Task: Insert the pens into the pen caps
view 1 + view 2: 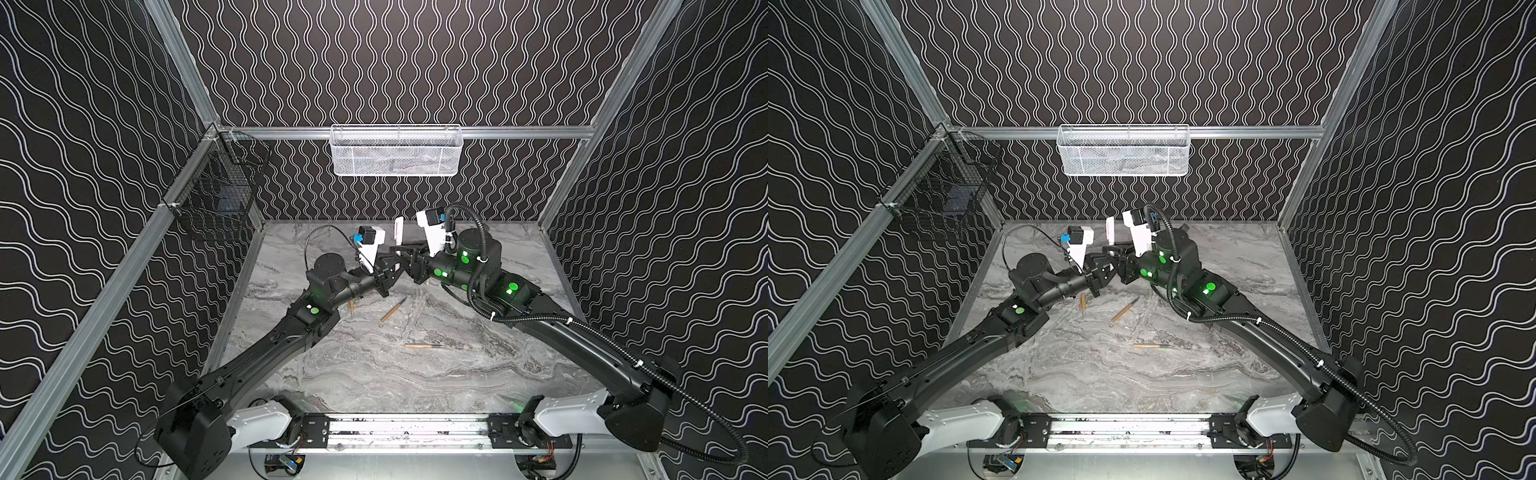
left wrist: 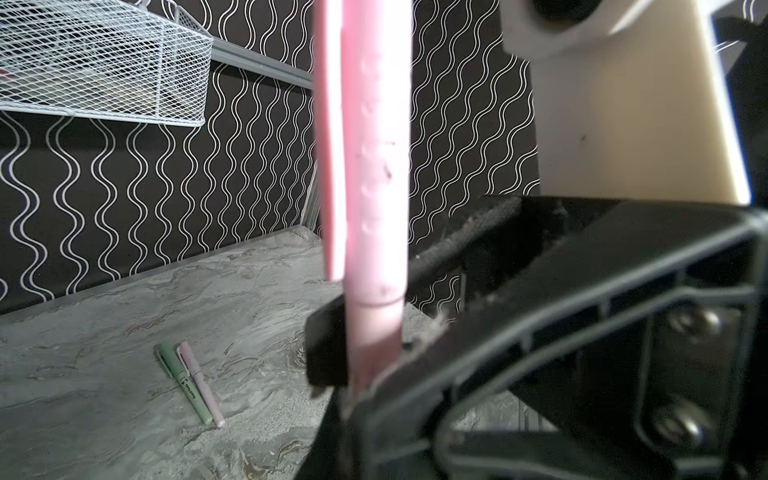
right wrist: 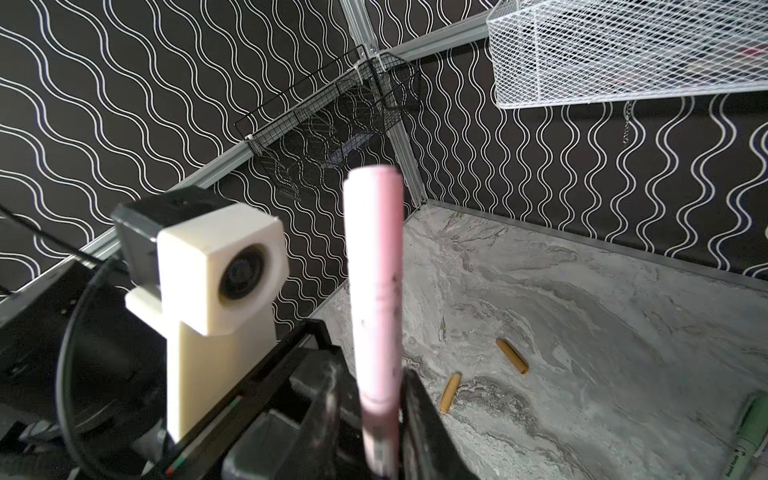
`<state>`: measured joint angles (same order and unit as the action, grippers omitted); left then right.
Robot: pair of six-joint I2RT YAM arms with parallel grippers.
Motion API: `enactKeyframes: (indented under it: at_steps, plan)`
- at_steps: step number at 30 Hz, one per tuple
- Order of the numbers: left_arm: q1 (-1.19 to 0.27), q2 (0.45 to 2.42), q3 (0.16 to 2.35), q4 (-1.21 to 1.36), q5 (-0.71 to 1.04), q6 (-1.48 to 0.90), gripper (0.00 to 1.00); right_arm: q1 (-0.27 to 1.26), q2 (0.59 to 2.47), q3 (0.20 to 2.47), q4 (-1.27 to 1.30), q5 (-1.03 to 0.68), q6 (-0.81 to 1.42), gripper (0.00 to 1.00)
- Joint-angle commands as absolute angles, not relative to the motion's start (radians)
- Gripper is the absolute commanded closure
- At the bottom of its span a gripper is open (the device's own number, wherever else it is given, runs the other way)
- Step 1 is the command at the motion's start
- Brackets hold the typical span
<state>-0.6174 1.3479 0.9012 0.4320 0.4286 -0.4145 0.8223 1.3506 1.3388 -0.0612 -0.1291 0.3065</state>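
Pens (image 1: 392, 309) on marble tbl (image 1: 374, 382), wavy walls (image 1: 395, 62)

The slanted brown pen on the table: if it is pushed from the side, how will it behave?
The brown pen looks slim and round, so it would probably roll on the smooth marble-patterned table. It lies straight, so it is likely stiff when lifted. Its thin dark tip may be fragile.

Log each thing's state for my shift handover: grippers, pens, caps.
Slim pale pink pen: capped, held upright off the grey marble table.
Left gripper: shut on the pale pink pen.
Right gripper: still closing on that same pen.
Two tan-brown pens: uncapped, lying on the table.
Two short tan-brown caps: loose, lying flat.
Pale green pen and second pale pink pen: capped, lying side by side.
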Motion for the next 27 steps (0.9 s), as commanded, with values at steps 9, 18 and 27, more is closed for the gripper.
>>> enactKeyframes:
  at_steps: [9, 18, 27]
  plan:
    - [-0.622, 1.347, 0.914, 0.454, 0.433, -0.400, 1.00, 0.822, 1.336, 1.338, -0.025, -0.135, 0.306, 1.00]
    - [-0.623, 1.345, 0.916, 0.441, 0.430, -0.399, 0.89, 0.822, 1.313, 1.321, 0.001, -0.096, 0.308, 1.00]
    - [-0.621, 1.309, 0.914, 0.399, 0.385, -0.375, 0.21, 0.756, 1.312, 1.357, 0.017, -0.032, 0.342, 1.00]
